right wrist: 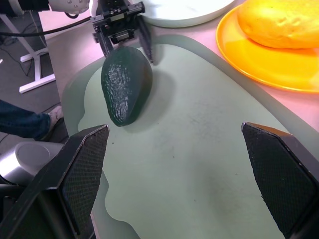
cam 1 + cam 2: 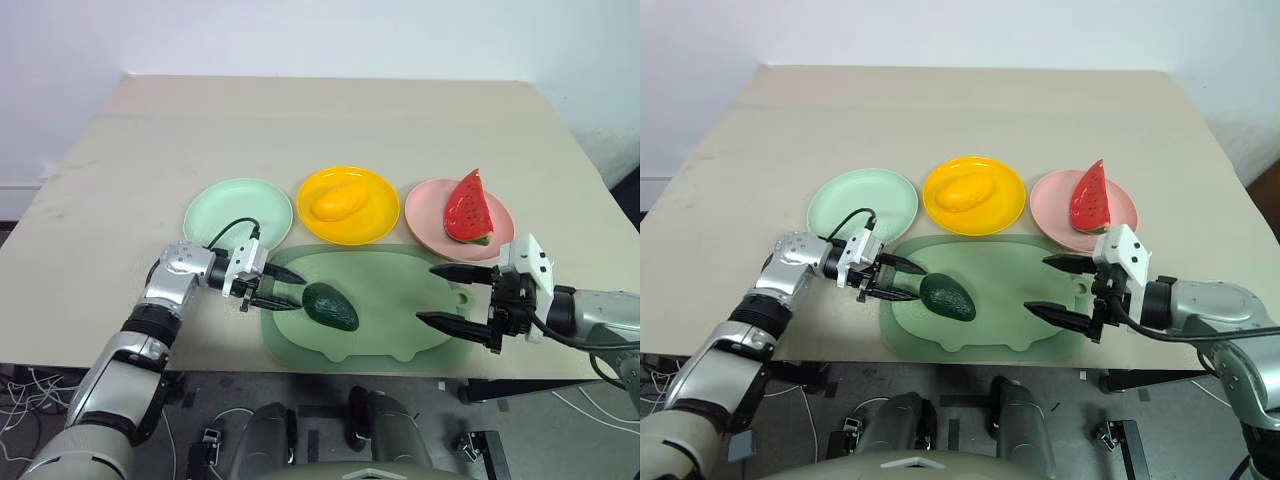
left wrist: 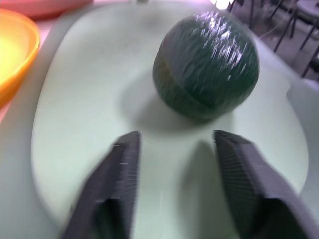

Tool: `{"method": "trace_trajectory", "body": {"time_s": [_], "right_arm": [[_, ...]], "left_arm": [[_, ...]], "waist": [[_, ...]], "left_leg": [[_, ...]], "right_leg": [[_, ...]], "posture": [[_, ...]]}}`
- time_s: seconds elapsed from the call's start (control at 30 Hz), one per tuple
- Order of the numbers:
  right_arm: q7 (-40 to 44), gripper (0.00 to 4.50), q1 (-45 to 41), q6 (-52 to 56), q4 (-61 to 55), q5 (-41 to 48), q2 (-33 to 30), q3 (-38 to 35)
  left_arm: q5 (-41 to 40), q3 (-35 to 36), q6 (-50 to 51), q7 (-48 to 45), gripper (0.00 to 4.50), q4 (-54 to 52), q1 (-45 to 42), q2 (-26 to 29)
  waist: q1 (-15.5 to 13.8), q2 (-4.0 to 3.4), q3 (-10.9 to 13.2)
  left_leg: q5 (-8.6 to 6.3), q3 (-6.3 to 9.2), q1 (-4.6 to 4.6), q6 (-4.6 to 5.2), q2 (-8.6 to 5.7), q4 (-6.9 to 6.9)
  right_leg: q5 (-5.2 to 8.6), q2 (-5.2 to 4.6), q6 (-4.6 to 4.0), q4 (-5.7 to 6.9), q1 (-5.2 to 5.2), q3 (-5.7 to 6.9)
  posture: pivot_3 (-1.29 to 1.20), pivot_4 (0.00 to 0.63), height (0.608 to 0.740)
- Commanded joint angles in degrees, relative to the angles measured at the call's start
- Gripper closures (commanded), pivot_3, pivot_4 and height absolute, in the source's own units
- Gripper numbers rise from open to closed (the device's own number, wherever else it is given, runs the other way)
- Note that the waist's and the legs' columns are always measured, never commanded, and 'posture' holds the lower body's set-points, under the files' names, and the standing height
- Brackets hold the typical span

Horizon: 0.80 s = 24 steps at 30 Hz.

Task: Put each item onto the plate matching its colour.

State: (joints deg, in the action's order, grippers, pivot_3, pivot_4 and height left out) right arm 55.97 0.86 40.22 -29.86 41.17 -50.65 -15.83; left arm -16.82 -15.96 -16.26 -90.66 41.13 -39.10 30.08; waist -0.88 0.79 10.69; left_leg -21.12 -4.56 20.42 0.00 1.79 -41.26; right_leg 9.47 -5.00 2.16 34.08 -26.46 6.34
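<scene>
Mango (image 2: 338, 200) rests on the yellow plate (image 2: 372, 227) and watermelon wedge (image 2: 468, 208) on the pink plate (image 2: 424, 222) — both matched. The avocado (image 2: 331, 306) lies on the cutting board (image 2: 400, 335) at the surface's 6 o'clock edge; the mint green plate (image 2: 225, 212), at its 10 o'clock, is bare. Left gripper (image 2: 283, 294) has its fingers parted just beside the avocado's end, not gripping it — apparently lined up for a grasp. Right gripper (image 2: 452, 296) hovers at the avocado's 3 o'clock, fingers spread wide, holding nothing.

Looking like a lab: bare beige table (image 2: 300, 120) sitting against plain white wall (image 2: 300, 35), cables (image 2: 30, 385) trailing under table.
</scene>
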Motion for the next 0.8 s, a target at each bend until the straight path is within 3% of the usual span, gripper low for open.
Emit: {"method": "trace_trajectory", "body": {"time_s": [0.03,0.1,0.37,0.8], "right_arm": [[-0.1,0.00,-0.8,-0.1,0.0,0.7,-0.2,0.0],[-0.1,0.00,-0.9,-0.1,0.1,0.7,-0.2,0.1],[-0.4,0.00,-0.2,-0.5,0.0,0.4,-0.3,-0.1],[0.8,0.00,3.8,-3.5,0.2,-1.9,-1.0,-1.0]], "left_arm": [[-1.4,1.3,1.6,-1.8,0.50,-1.4,-2.5,1.8],[-1.8,0.9,0.6,-1.8,0.04,-1.3,-3.4,2.2],[-5.0,-1.5,3.6,-1.8,0.04,-5.9,-6.5,1.2],[-8.0,-7.9,8.9,-1.8,0.04,-15.0,-4.5,2.3]], "waist": [[0.1,0.00,0.0],[0.0,0.00,0.0],[0.1,0.00,0.0],[0.0,0.00,0.0]], "left_leg": [[0.00,0.00,-0.01,0.00,0.00,0.00],[0.00,0.00,0.00,0.00,0.00,0.00],[0.00,-0.01,-0.01,0.00,-0.01,0.00],[0.00,0.00,-0.02,0.00,-0.01,0.00]], "right_leg": [[0.00,0.00,0.00,0.00,0.00,0.00],[0.00,0.00,0.00,0.01,-0.01,0.00],[0.00,0.00,0.00,0.01,0.00,0.00],[0.00,0.01,0.00,0.02,0.01,-0.01]], "posture": [[0.00,0.150,0.733],[0.00,0.150,0.733],[0.00,0.150,0.733],[0.00,0.150,0.733]]}}
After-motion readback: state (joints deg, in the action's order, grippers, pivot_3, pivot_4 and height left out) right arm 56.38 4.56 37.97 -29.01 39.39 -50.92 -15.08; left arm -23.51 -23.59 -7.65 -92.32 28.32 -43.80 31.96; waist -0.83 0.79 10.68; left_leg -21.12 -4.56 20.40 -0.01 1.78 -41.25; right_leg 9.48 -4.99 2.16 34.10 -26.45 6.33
